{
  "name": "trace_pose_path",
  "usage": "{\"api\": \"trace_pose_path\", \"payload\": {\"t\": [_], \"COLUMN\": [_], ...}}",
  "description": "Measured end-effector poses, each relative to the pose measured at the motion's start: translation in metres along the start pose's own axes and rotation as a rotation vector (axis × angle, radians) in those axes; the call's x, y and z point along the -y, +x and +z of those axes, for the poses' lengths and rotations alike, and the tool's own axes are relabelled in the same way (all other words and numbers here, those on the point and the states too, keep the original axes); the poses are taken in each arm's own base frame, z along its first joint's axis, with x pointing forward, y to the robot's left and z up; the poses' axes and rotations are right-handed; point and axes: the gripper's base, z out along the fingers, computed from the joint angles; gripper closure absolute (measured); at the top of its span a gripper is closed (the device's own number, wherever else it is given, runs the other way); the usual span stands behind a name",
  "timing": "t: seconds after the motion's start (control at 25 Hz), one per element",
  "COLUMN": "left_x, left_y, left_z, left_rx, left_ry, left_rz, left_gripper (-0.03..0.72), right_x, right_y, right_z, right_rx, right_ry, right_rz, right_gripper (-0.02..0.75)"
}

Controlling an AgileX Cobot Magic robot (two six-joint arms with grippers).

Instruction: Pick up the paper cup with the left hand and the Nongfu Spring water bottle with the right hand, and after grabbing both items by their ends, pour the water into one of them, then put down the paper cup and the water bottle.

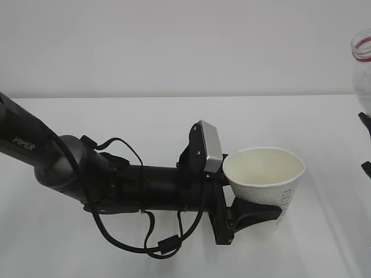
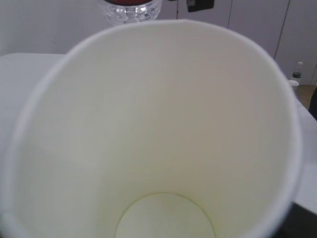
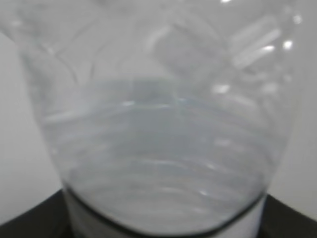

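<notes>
Right now your left gripper (image 1: 255, 215) is clamped low on the cup (image 1: 265, 174), its jaws wrapping the tapered base so the mouth stays free above them and open toward the bottle (image 1: 363, 63). The cup sits upright just ahead of the wrist camera block (image 1: 210, 146), which is why the left wrist view looks straight down inside: the cream bottom appears dry, so judge the pour as not yet begun.

Your right gripper (image 3: 163, 223) shows only as dark edges under the bottle, which fills its wrist view; the jaws stand partly apart and seem closed around the bottle's middle, with water (image 3: 163, 163) pooled just above them. Holding it there leaves the neck clear for tipping.

From the cup, the bottle stands well apart, off beyond the rim on the far side from the wrist. You likely need to bring the neck over the mouth before tilting, or water will miss.
</notes>
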Motion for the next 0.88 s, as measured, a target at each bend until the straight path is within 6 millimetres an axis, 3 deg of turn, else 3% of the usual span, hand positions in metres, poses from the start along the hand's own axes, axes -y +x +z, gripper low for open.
{"api": "trace_pose_path", "payload": {"t": [0.4,0.88], "left_x": [-0.0001,-0.0003], "left_y": [-0.0001,-0.0001], "left_z": [0.0,0.0], "left_rx": [0.001,0.001], "left_ry": [-0.002,-0.003], "left_rz": [-0.001,-0.002], "left_gripper": [0.181,0.181], "right_x": [0.0,0.0], "right_y": [0.0,0.0], "right_z": [0.0,0.0], "right_rx": [0.0,0.0], "right_ry": [0.0,0.0], "right_rz": [-0.004,-0.16], "right_gripper": [0.298,0.298]}}
